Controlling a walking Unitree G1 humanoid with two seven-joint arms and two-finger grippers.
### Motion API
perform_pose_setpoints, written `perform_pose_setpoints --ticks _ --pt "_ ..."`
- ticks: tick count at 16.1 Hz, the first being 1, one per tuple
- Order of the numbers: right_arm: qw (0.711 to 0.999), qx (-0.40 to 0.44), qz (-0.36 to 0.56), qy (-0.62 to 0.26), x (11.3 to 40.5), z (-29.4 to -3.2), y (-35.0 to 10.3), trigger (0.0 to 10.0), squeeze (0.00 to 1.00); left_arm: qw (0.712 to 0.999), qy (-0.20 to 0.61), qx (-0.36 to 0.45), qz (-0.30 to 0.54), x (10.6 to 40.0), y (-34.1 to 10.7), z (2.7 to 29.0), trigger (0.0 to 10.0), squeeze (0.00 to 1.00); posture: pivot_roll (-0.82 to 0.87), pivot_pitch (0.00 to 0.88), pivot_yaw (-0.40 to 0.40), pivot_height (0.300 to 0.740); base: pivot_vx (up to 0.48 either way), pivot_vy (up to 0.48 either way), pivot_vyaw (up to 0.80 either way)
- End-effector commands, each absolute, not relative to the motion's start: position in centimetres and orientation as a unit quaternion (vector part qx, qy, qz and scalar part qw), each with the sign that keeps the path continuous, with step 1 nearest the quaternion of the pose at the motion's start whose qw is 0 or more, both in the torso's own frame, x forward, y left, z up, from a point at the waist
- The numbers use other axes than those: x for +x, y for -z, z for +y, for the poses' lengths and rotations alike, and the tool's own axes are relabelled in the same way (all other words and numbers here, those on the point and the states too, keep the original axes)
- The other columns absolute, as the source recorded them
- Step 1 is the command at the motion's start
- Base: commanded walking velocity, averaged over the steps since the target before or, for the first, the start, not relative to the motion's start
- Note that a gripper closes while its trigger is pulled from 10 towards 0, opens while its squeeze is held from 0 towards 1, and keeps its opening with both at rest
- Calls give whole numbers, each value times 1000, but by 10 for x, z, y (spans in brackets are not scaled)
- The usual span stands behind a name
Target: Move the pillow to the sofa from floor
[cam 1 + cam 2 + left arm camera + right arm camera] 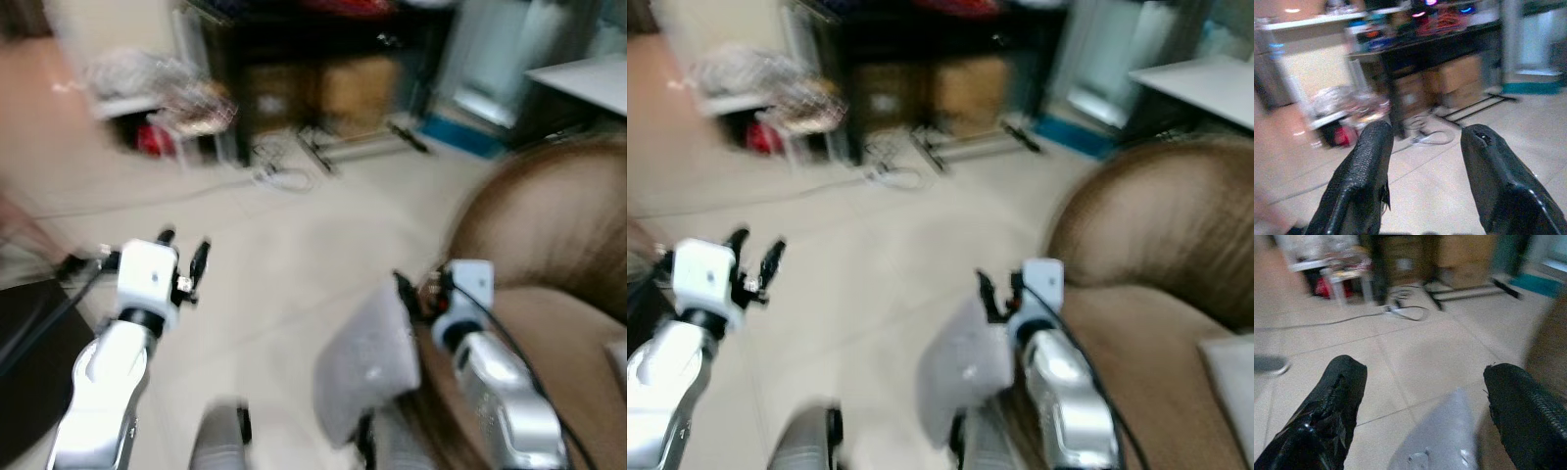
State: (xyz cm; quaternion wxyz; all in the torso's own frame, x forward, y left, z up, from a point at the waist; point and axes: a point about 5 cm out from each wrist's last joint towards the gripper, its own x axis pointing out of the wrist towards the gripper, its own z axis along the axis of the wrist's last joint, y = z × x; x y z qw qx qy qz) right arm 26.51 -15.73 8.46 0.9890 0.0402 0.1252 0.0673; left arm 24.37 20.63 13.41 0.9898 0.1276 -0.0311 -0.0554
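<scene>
The rounded brown fabric sofa [549,255] lies on the robot's right. The pale grey soft pillow [367,362] stands on edge beside it, just under the right tool [1420,396], which gapes wide, gripping nothing. The left tool [1422,161] is wide open, empty, well apart.

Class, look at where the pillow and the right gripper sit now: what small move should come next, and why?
Probably bring the right gripper onto the pillow by the brown sofa on the robot's right and close it. The grey pillow stands near that gripper, on the floor, not held, and is not yet over the seat. The left gripper is open and idle.
</scene>
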Motion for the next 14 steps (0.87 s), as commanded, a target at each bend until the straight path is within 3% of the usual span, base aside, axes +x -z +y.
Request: perform_pose_setpoints --ticks 1,4,14 --pt "988 40 129 -69 263 -156 -81 10000 0 990 63 123 -19 242 -129 206 10000 0 10 0 -25 581 0 0 0" --pt "987 34 132 -80 263 -152 -81 10000 0 991 68 116 -18 241 -128 206 10000 0 12 0 -28 576 81 0 0" --pt "987 32 134 -82 263 -152 -80 10000 0 991 79 107 -14 240 -128 206 10000 0 13 0 -28 576 316 0 0"
